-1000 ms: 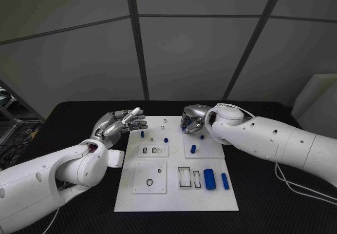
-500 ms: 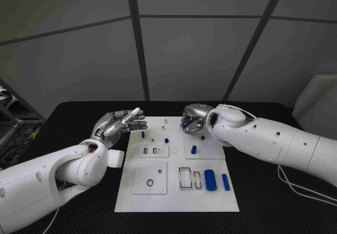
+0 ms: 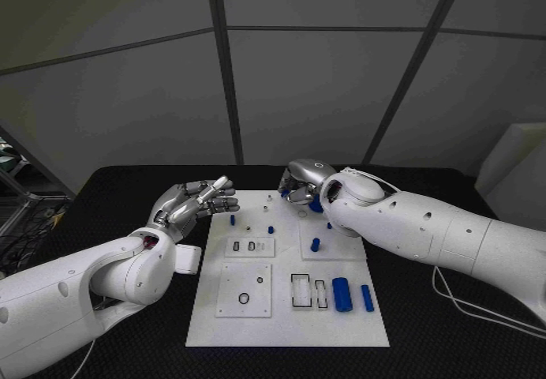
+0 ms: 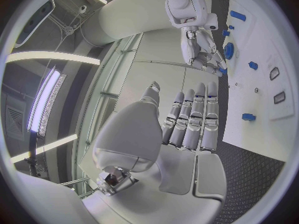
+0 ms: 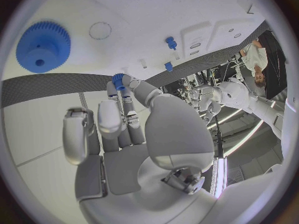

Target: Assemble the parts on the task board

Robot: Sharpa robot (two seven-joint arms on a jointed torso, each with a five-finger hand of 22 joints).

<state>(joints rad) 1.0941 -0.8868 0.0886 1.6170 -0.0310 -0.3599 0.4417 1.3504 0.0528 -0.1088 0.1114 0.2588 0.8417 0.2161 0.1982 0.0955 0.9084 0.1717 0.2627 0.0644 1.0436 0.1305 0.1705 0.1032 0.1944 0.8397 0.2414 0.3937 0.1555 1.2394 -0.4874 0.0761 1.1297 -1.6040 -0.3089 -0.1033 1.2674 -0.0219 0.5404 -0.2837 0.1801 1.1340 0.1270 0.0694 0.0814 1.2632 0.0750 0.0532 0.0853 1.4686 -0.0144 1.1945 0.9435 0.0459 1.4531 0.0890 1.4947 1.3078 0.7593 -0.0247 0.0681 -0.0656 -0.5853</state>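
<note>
Board [image 3: 285, 316] first: it lies lengthwise away from you in the middle of the black table [image 3: 455, 347], and everything that matters now is at its far end. Right hand [image 3: 301, 188] is up there over the far edge, fingers curled, and in the right wrist view you see a small blue piece [image 5: 118, 79] pinched between its thumb and a fingertip. Left hand [image 3: 193, 200] hovers off the board's left edge, fingers apart, holding nothing, well clear of the action.

Now the relation to watch. The big blue gear [image 5: 42, 46] lies flat on the board, and from the right wrist it sits out past the fingertips and off to one side, near but not touching the pinched piece. The left wrist view agrees: gear just beside the right hand. So the right hand is much the nearer of the two, and my read is that the held piece goes to a seat somewhere on that far section, a short move and not a reach. Which way the piece's long axis points I can't tell, it's too small in the fingers, so check that before you lower it.

Two blue cylinders [image 3: 342, 294] lie side by side near the right edge, long axes along the board, untouched; a short peg [image 3: 314, 245] stands further up
</note>
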